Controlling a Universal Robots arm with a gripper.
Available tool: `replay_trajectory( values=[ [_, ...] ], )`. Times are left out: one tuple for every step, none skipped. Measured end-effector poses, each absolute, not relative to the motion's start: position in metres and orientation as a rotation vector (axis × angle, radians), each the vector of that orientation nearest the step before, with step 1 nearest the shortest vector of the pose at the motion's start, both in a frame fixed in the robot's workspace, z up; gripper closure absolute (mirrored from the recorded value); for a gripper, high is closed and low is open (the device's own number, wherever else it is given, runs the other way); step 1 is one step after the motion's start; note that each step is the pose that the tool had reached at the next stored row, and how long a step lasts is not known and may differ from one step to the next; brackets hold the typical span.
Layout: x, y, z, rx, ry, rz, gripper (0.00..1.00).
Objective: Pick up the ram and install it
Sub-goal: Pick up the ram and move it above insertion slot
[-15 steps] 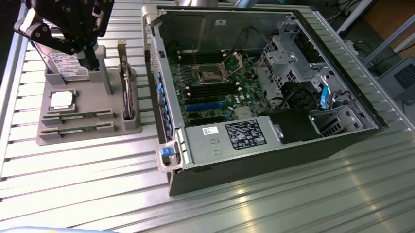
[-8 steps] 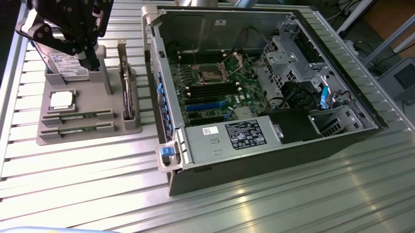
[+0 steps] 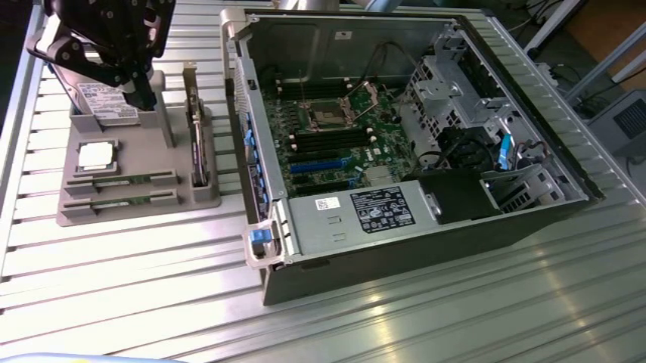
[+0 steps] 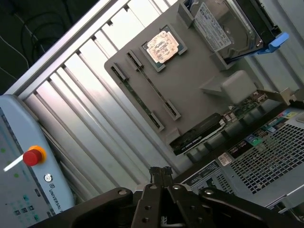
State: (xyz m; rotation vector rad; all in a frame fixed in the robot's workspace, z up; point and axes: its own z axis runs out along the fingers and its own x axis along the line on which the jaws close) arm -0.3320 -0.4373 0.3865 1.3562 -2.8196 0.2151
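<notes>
Two rams lie side by side in slots of the grey holder (image 3: 71, 212): one ram (image 3: 121, 181) and its twin (image 3: 119, 200), both thin green sticks. In the wrist view they are the ram (image 4: 154, 90) and the second ram (image 4: 137, 99). My black gripper (image 3: 147, 100) hangs above the holder's far end, over the hard drive (image 3: 101, 94), well clear of both rams. In the wrist view my gripper (image 4: 160, 172) has its fingers pressed together with nothing between them.
The holder also carries a square silver processor (image 3: 96, 155) and an upright expansion card (image 3: 199, 144). The open computer case (image 3: 404, 249) lies to the exterior view's right, its motherboard (image 3: 333, 144) exposed. A teach pendant with a red stop button (image 4: 32, 156) sits beside the slatted table.
</notes>
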Motion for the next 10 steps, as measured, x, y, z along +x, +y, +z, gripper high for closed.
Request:
replay_trajectory(
  values=[
    [-0.332, -0.4372, 0.3864, 1.366, -2.815, 0.217, 0.9],
    [-0.332, -0.4372, 0.3864, 1.377, -2.809, 0.218, 0.9],
    [-0.332, -0.4372, 0.3864, 1.391, -2.803, 0.219, 0.9],
    [-0.332, -0.4372, 0.3865, 1.397, -2.8, 0.22, 0.9],
    [-0.332, -0.4372, 0.3865, 1.404, -2.797, 0.22, 0.9],
    [-0.332, -0.4372, 0.3865, 1.411, -2.793, 0.22, 0.9],
    [-0.332, -0.4373, 0.3865, 1.419, -2.79, 0.22, 0.9],
    [-0.332, -0.4373, 0.3865, 1.426, -2.787, 0.22, 0.9],
    [-0.332, -0.4372, 0.3865, 1.436, -2.782, 0.22, 0.9],
    [-0.332, -0.4372, 0.3865, 1.449, -2.776, 0.22, 0.9]
  ],
)
